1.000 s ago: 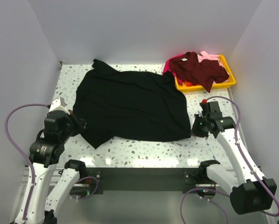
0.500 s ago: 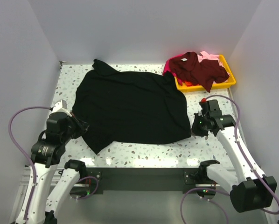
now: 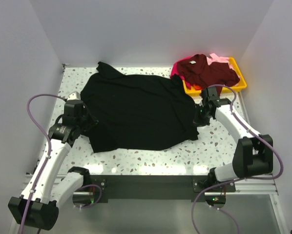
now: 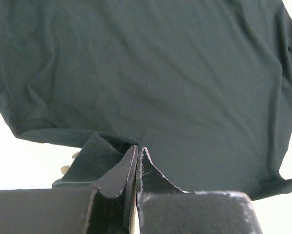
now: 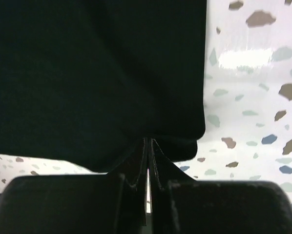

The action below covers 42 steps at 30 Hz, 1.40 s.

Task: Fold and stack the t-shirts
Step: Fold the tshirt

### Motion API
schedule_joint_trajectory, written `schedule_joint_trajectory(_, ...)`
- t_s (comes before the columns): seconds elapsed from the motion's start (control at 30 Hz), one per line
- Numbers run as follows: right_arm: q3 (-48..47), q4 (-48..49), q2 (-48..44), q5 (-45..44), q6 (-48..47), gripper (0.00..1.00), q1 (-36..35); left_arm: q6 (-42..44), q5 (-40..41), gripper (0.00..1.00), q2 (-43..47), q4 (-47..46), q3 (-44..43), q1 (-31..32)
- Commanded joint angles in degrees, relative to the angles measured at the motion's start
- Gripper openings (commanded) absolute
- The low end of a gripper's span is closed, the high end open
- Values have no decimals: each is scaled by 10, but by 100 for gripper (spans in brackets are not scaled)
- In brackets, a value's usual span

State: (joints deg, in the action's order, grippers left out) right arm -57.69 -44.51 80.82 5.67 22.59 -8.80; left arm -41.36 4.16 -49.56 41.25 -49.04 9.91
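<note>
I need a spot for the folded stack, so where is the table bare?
Bare table shows along the near edge in front of the black t-shirt, widening toward the near right corner. Smaller patch at the far left corner. The middle is covered, the left gripper and right gripper pinching the shirt's sides; the yellow tray is heaped with other shirts.

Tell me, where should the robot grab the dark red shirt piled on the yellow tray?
Probably the flap of the dark red shirt that hangs over the near rim of the yellow tray. It sticks out free of the crumpled heap, so a pinch from above on the near side could likely take that flap alone, without catching the pale pink shirt beside it.
</note>
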Motion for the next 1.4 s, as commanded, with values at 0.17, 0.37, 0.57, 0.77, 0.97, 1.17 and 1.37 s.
schedule_joint_trajectory(0.17, -106, 30, 109, 17, -42, 0, 42, 30, 12, 0, -49, -81, -49, -36)
schedule_joint_trajectory(0.37, -182, 14, 196, 22, -62, 0, 49, 48, -31, 0, -90, -108, -66, -95)
schedule_joint_trajectory(0.57, -219, 11, 228, 21, -63, 0, 52, 59, -66, 0, -144, -126, -105, -99)
schedule_joint_trajectory(0.77, -245, 6, 243, 22, -66, 0, 54, 70, -79, 0, -191, -133, -145, -121)
schedule_joint_trajectory(0.97, -280, -12, 263, 9, -73, 0, 58, 76, -86, 0, -227, -137, -171, -136)
schedule_joint_trajectory(1.17, -282, -18, 257, -3, -78, 0, 67, 79, -102, 0, -228, -136, -178, -149)
schedule_joint_trajectory(1.37, -274, -21, 235, -3, -81, 0, 74, 86, -109, 0, -206, -125, -180, -160)
